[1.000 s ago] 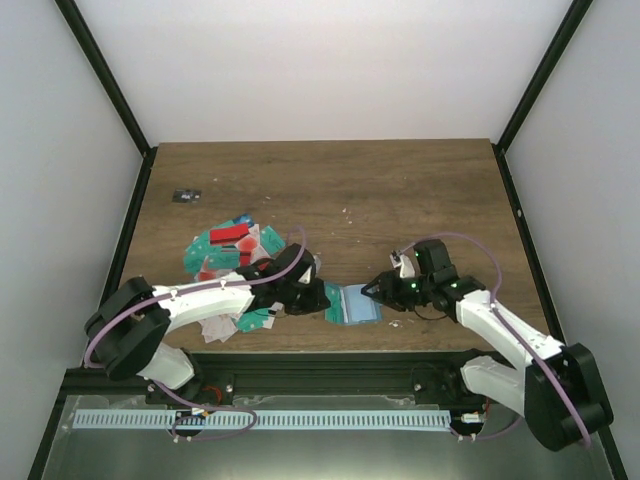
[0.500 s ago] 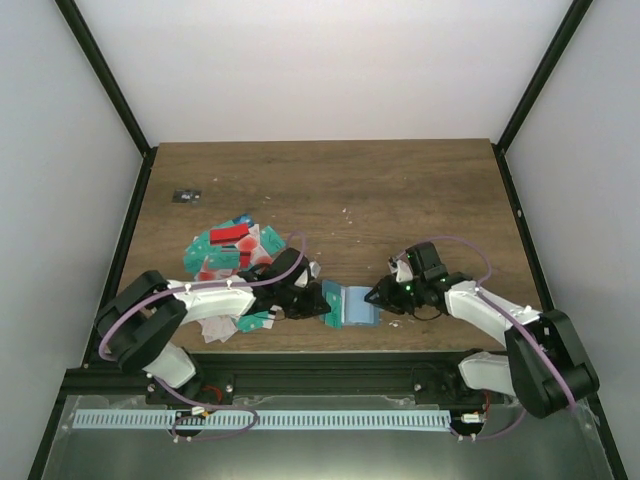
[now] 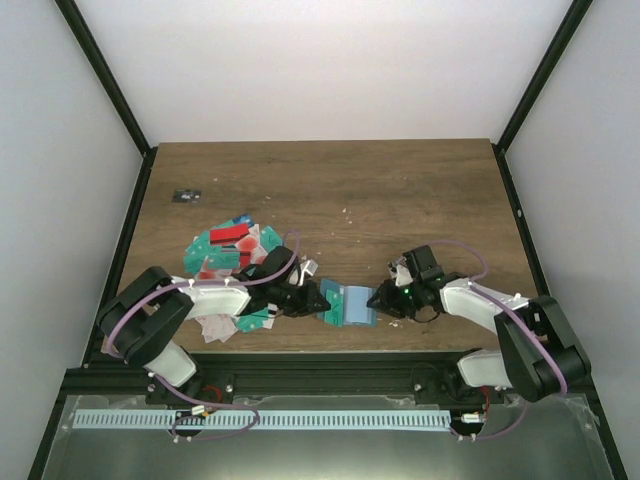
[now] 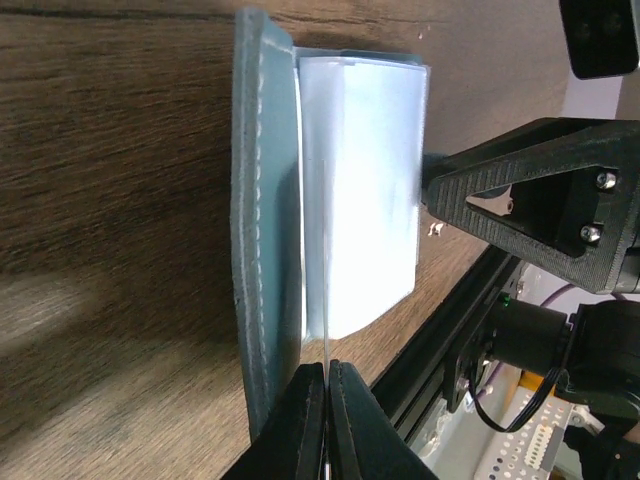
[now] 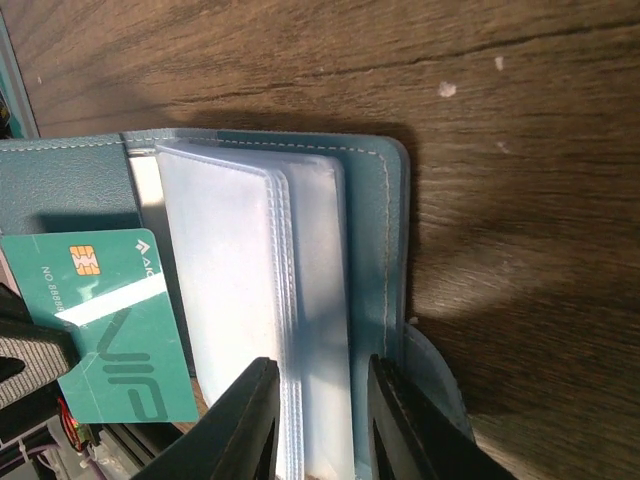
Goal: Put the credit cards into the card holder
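The teal-blue card holder [image 3: 353, 305] lies open near the table's front edge, its clear sleeves [image 5: 250, 270] fanned up. My right gripper [image 3: 383, 298] grips the sleeve stack and right cover [image 5: 370, 230] between its fingers [image 5: 252, 420]. My left gripper [image 3: 318, 298] is shut on a teal credit card [image 5: 110, 330] with a chip. It holds the card edge-on [image 4: 327, 300] over the holder's left half, beside the left cover [image 4: 265, 200]. The other credit cards [image 3: 230, 252], red, teal and white, lie in a pile to the left.
A small black object [image 3: 186, 195] lies at the table's far left. The black frame rail [image 3: 320, 360] runs just in front of the holder. The right gripper's black body [image 4: 540, 200] sits close across the holder from my left gripper.
My left gripper has stayed with the teal card at the holder's left half. The right gripper has moved down onto the holder and closed somewhat.
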Motion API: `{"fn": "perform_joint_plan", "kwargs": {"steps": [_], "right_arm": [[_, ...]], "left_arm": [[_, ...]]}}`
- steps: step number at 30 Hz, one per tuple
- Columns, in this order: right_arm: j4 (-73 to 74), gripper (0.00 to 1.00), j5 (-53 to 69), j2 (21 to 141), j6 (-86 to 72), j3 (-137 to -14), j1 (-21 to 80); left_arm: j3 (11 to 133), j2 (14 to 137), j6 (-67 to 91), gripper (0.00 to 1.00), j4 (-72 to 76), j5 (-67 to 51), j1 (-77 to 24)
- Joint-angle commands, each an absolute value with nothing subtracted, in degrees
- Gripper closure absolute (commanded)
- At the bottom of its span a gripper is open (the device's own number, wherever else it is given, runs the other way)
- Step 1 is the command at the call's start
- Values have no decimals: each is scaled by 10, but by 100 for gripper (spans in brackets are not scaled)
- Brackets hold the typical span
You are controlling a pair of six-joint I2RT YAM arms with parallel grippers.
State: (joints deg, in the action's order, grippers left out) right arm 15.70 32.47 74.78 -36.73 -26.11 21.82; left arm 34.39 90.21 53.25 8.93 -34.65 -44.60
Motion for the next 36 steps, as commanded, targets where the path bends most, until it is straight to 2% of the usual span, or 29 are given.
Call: {"fn": "perform_joint_plan", "kwargs": {"steps": [1, 13, 27, 36], "right_arm": [[163, 73, 285, 775, -351, -263, 216], [157, 73, 281, 787, -352, -264, 216], [155, 74, 279, 790, -356, -264, 216], [154, 74, 281, 795, -353, -266, 216]], "left_arm": [[356, 898, 506, 96, 104, -370, -435], [378, 927, 465, 96, 100, -402, -423], [402, 957, 432, 96, 54, -386, -410], [404, 966, 432, 96, 80, -412, -409]]}}
